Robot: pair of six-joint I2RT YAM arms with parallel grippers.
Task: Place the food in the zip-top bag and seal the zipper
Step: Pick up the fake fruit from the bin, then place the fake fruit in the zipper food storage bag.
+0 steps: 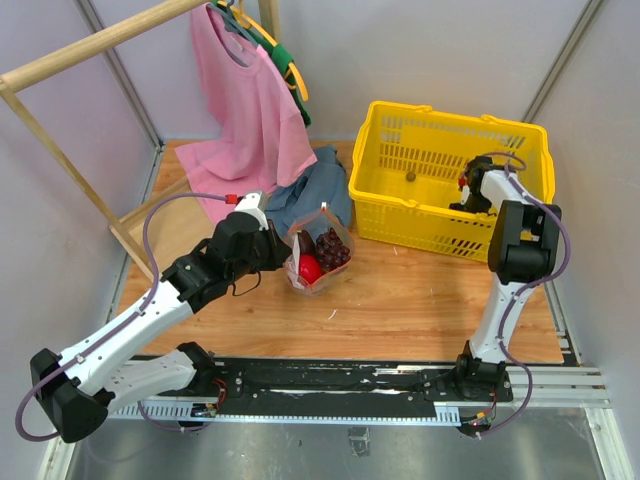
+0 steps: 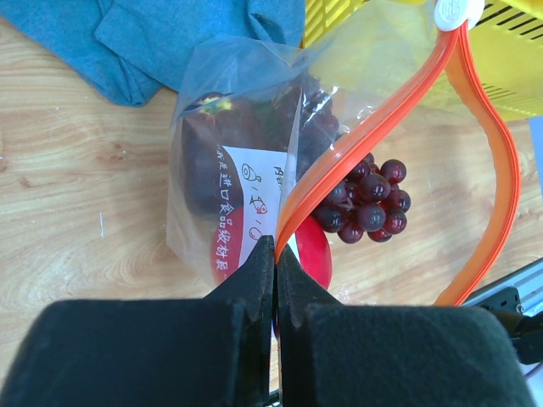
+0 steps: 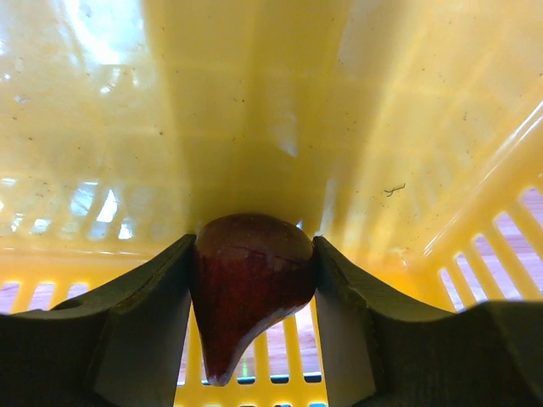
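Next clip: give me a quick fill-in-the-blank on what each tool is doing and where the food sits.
1. The left tool is shut on the zip-top bag's orange ____.
2. The right tool grips a dark red fruit inside the yellow ____.
3. The grape bunch and red round fruit lie ____ the bag.
Missing words: zipper; basket; inside.
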